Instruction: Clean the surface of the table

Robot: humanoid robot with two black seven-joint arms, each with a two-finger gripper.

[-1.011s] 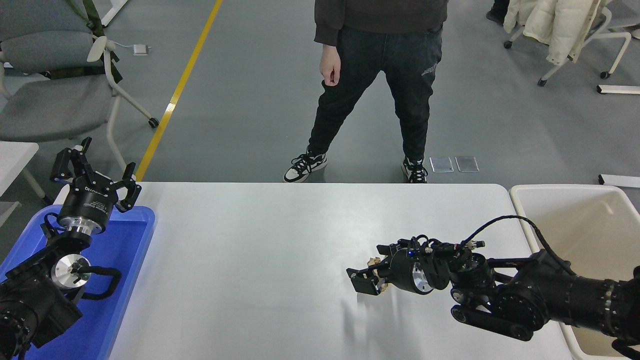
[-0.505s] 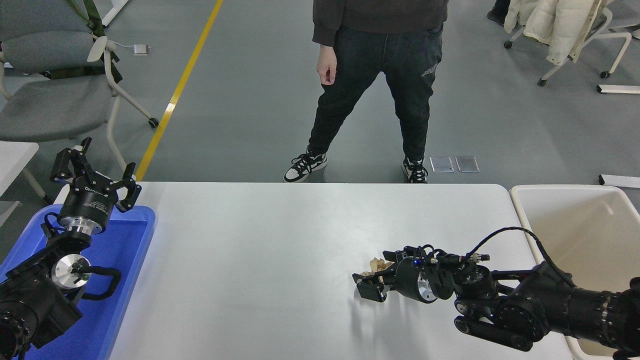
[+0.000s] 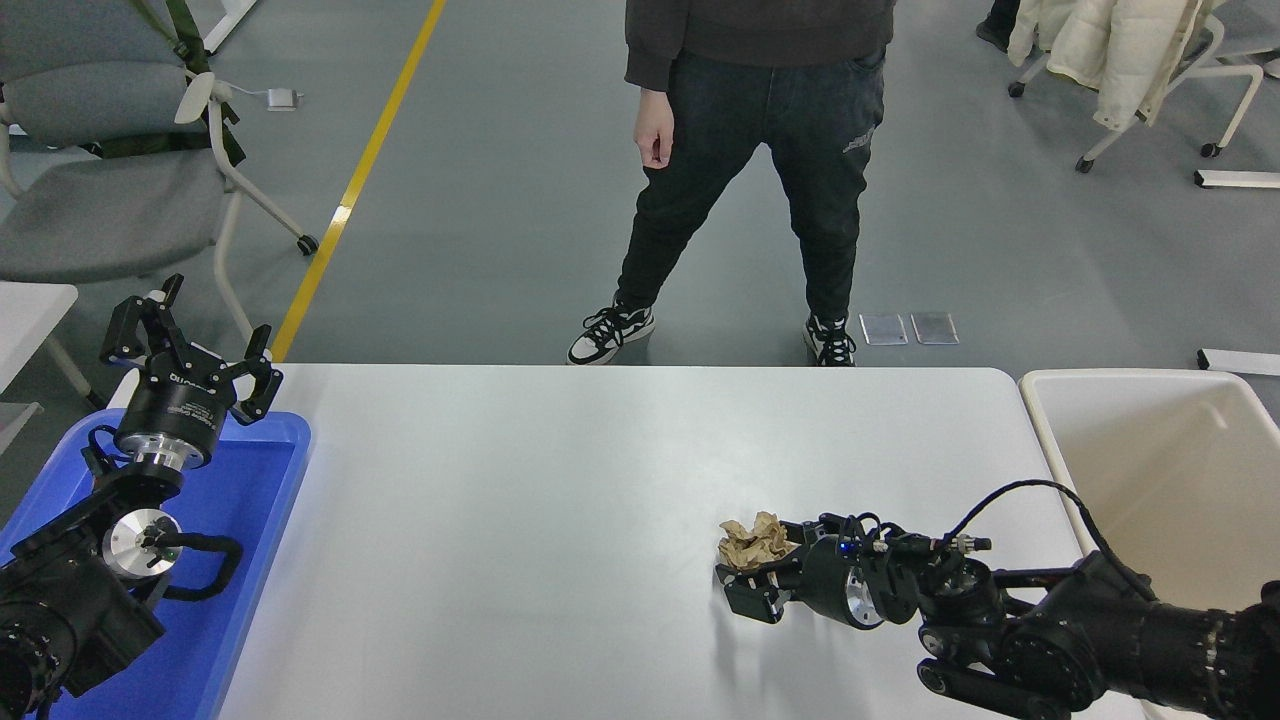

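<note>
The white table surface (image 3: 520, 480) fills the lower middle of the head view. A crumpled ball of brown paper (image 3: 755, 540) lies on it right of centre. My right gripper (image 3: 742, 572) is low over the table, open, with the paper at its fingertips. One finger (image 3: 748, 598) shows on the near side of the paper, and the far finger is mostly hidden behind it. I cannot tell whether the fingers touch the paper. My left gripper (image 3: 190, 345) is open and empty, parked at the lower left.
A blue plastic tray (image 3: 250, 500) sits at the table's left end under my left arm. A beige tub (image 3: 1150, 450) stands off the right end. A person (image 3: 760, 150) stands at the far side. Chairs stand at the upper left and upper right.
My right gripper has dropped lower and drawn back toward the camera. The brown paper, mostly hidden behind it before, now shows on the table at its fingertips. The left arm has not moved.
</note>
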